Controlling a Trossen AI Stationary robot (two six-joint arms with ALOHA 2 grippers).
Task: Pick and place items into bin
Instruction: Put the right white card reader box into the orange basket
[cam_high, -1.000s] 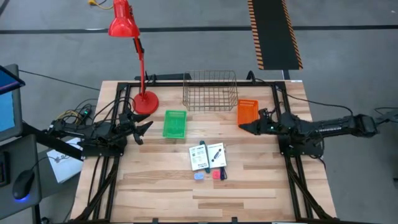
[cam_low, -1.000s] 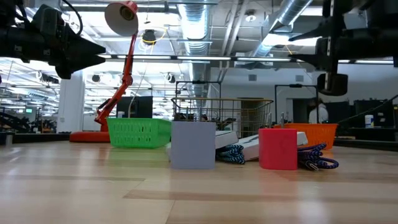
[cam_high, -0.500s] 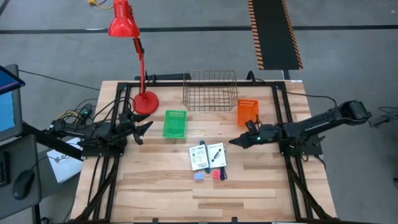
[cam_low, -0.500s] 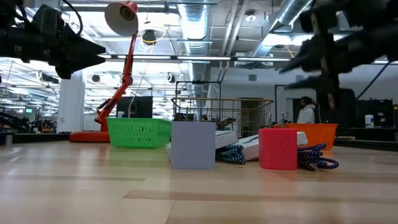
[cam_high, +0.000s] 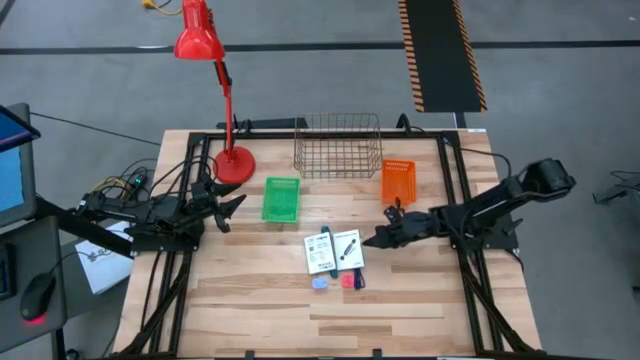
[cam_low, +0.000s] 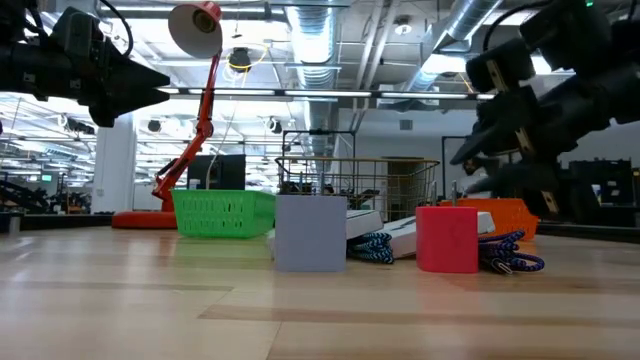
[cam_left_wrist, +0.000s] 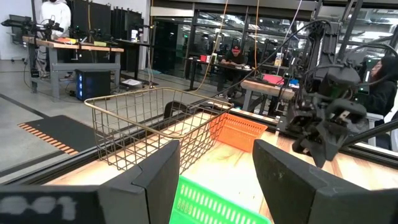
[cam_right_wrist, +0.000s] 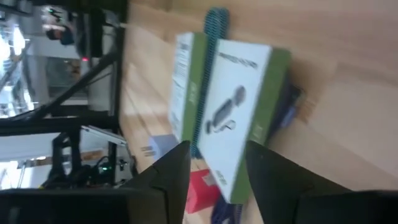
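Observation:
Two white printed card packs (cam_high: 320, 252) (cam_high: 347, 246) lie flat side by side at the table's middle, with a slim teal cord (cam_right_wrist: 216, 37) between them. A dark-blue cord (cam_high: 358, 277) lies by the right pack's near end. A light-blue piece (cam_high: 319, 283) (cam_low: 310, 232) and a pink-red piece (cam_high: 347, 281) (cam_low: 447, 238) stand just nearer. My right gripper (cam_high: 370, 240) (cam_right_wrist: 217, 149) hovers open just right of the packs, pointing at them. My left gripper (cam_high: 232, 205) (cam_left_wrist: 216, 155) waits open, left of the green bin (cam_high: 281, 199).
An orange bin (cam_high: 397, 180) and a wire basket (cam_high: 338, 145) stand toward the far edge, the green bin left of them. A red desk lamp (cam_high: 233, 163) stands at the far left. Bare wood lies toward the near edge. People work at benches beyond the table.
My right gripper has swung from beside the orange bin toward the table's near edge and left, coming down close to the card packs, its arm stretching out. The items have not moved.

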